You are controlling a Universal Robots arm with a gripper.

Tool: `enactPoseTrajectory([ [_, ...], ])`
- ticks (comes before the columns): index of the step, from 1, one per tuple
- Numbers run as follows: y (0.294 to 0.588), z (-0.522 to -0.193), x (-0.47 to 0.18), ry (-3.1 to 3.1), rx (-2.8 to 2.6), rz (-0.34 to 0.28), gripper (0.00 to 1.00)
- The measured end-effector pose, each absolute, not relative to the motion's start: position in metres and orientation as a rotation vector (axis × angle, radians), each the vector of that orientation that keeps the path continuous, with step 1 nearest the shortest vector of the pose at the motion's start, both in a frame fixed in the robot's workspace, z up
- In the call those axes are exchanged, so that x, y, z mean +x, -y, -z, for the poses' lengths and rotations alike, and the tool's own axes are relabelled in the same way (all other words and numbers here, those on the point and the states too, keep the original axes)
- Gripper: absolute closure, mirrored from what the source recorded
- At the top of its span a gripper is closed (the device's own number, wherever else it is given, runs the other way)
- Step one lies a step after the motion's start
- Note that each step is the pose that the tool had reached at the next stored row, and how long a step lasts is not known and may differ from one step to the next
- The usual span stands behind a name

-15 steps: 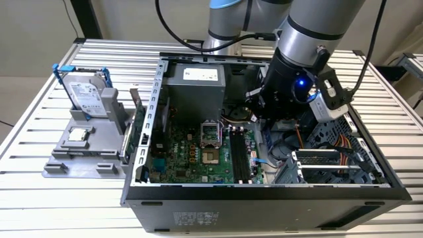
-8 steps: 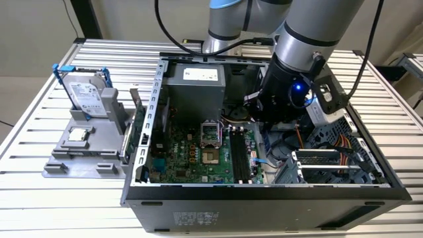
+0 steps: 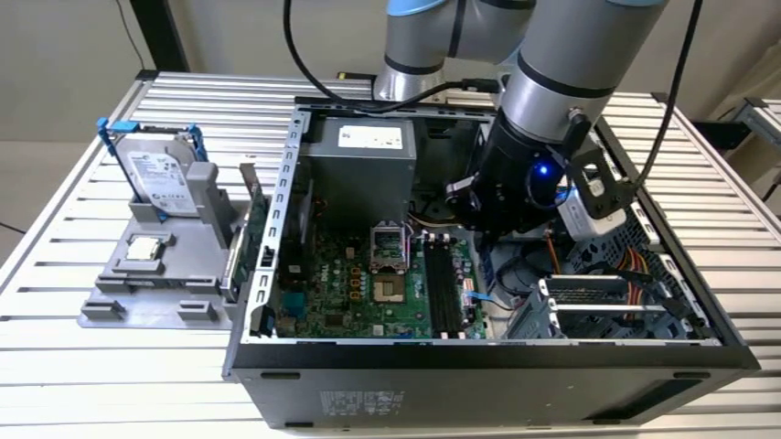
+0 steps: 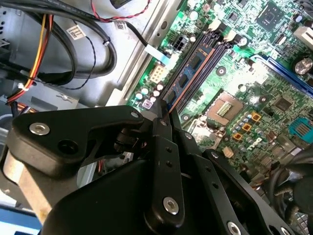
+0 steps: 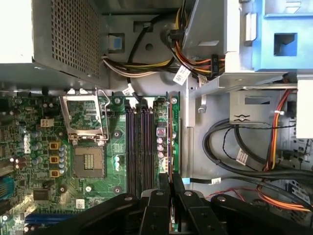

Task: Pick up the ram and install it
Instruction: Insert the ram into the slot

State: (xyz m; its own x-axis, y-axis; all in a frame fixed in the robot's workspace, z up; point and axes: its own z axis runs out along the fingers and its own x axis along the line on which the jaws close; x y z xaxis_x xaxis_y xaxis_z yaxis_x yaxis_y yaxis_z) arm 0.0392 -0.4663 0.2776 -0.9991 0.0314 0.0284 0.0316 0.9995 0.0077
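The ram (image 5: pixel 169 132) is pinched edgewise by the nearly closed end effector (image 5: pixel 170 183) over the memory slots (image 5: pixel 141 147); seating appears yet to begin

No print can be read anywhere; white stickers on the hard drive (image 3: pixel 163 178) and the power supply (image 3: pixel 369 137) carry marks too small to make out; the label (image 3: pixel 361 402) on the computer case's outer wall in the exterior view is likewise illegible; cable tags (image 5: pixel 181 75) in the first wrist view bear only indistinct lines.
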Motion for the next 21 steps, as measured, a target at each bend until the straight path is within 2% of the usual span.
enactPoseTrajectory([
  [21, 0.471, -0.259, 0.030, 3.113, -0.035, 0.000, 1.00],
])
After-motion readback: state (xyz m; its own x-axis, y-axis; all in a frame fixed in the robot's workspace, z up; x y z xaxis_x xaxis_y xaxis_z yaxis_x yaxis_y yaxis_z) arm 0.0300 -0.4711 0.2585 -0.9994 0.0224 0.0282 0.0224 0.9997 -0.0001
